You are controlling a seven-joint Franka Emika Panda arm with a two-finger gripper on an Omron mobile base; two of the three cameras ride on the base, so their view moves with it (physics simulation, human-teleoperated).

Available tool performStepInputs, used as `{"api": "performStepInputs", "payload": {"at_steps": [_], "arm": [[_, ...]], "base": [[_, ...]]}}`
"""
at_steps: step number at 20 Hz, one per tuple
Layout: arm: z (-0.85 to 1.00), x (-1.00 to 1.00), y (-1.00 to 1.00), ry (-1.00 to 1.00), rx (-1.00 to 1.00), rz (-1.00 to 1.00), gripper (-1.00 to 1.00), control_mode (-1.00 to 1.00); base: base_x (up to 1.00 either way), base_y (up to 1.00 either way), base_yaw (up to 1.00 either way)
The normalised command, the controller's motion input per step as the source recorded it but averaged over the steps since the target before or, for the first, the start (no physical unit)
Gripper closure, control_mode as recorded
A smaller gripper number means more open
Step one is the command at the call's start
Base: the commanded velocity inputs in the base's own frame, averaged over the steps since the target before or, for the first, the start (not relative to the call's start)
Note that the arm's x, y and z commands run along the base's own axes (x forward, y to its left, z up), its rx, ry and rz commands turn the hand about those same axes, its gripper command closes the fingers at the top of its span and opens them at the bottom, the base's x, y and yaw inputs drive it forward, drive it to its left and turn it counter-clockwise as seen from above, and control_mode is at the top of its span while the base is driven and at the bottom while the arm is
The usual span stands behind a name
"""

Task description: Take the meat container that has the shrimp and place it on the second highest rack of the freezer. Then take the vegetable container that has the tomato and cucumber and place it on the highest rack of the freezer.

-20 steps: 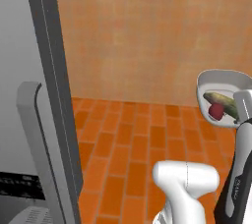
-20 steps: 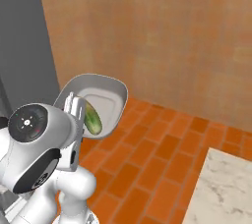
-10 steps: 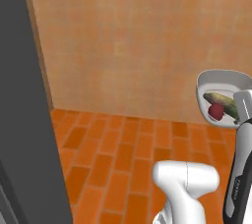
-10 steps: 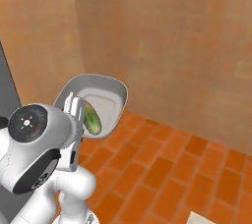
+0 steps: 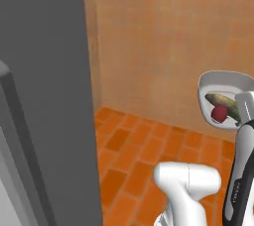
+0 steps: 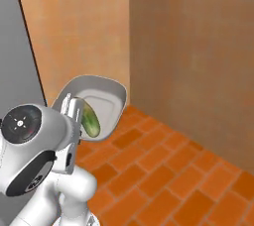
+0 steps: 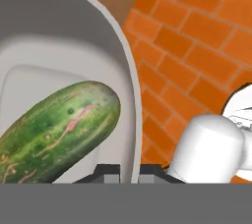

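Note:
My gripper (image 7: 129,173) is shut on the rim of the grey vegetable container (image 7: 74,31), which it holds tilted up in the air. Inside lies the green cucumber (image 7: 59,129). In the left base view the container (image 5: 223,84) hangs at the right edge with the red tomato (image 5: 219,114) and the cucumber (image 5: 225,103) in it, and the gripper (image 5: 242,113) on its rim. The right base view has the container (image 6: 101,96) just above the arm. The freezer (image 5: 44,96) shows as a tall grey outer wall on the left. Its racks and the meat container with the shrimp are out of view.
An orange brick floor (image 5: 144,150) stretches ahead to tan walls (image 6: 193,46) that meet in a corner. The freezer's grey side (image 6: 15,71) stands close on the left in the right base view.
The whole scene has shifted in both base views, so the camera has moved: the grey freezer wall now fills more of the left base view. The container stays held as before.

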Motion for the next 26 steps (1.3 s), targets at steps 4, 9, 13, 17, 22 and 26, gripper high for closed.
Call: {"api": "performStepInputs", "payload": {"at_steps": [4, 9, 13, 17, 22, 26], "arm": [[0.00, 0.00, 0.00, 0.00, 0.00, 0.00, 1.00, 1.00], [0.00, 0.00, 0.00, 0.00, 0.00, 0.00, 1.00, 1.00], [0.00, 0.00, 0.00, 0.00, 0.00, 0.00, 1.00, 1.00], [0.00, 0.00, 0.00, 0.00, 0.00, 0.00, 1.00, 1.00], [0.00, 0.00, 0.00, 0.00, 0.00, 0.00, 1.00, 1.00], [0.00, 0.00, 0.00, 0.00, 0.00, 0.00, 1.00, 1.00]], "base": [[0.04, 0.34, 0.65], [0.03, 0.39, 0.71], [0.04, 0.30, 0.75], [0.00, 0.42, 0.71], [0.01, 0.50, 0.72], [0.24, 0.40, 0.62]]}}
